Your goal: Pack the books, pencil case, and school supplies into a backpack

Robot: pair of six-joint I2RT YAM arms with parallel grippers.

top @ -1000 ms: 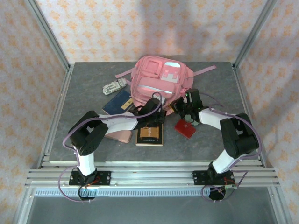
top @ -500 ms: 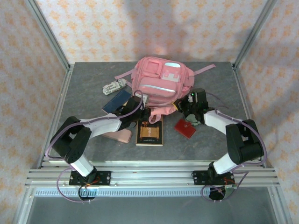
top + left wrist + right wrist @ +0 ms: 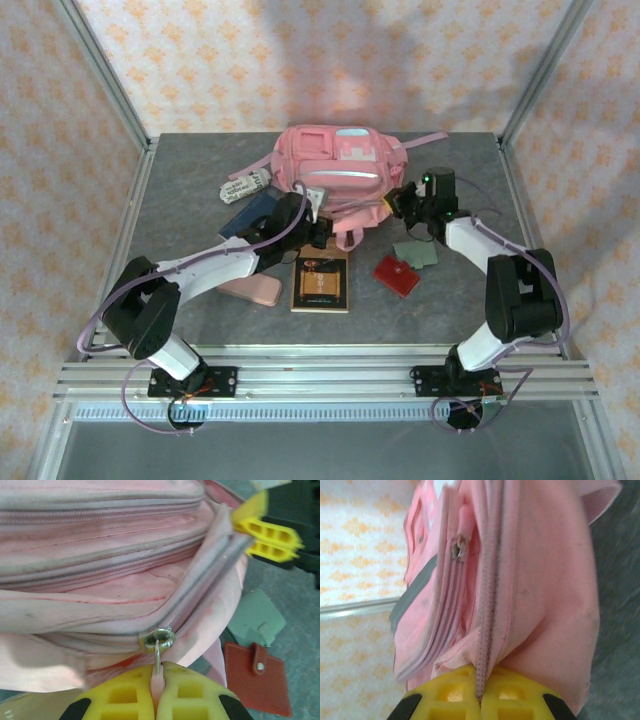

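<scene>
Pink backpack (image 3: 335, 175): our left tool (image 3: 157, 680) pinches its zipper pull (image 3: 157, 642), our right tool (image 3: 480, 692) clamps its zippered edge.

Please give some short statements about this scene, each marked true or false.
1. The left gripper is shut on the backpack's zipper pull. True.
2. The brown book is inside the backpack. False: it lies on the table, outside.
3. The red pad lies on the table near the grey-green card. True.
4. The right gripper hangs open over the red pad. False: it is shut on the backpack's zipper edge.
</scene>
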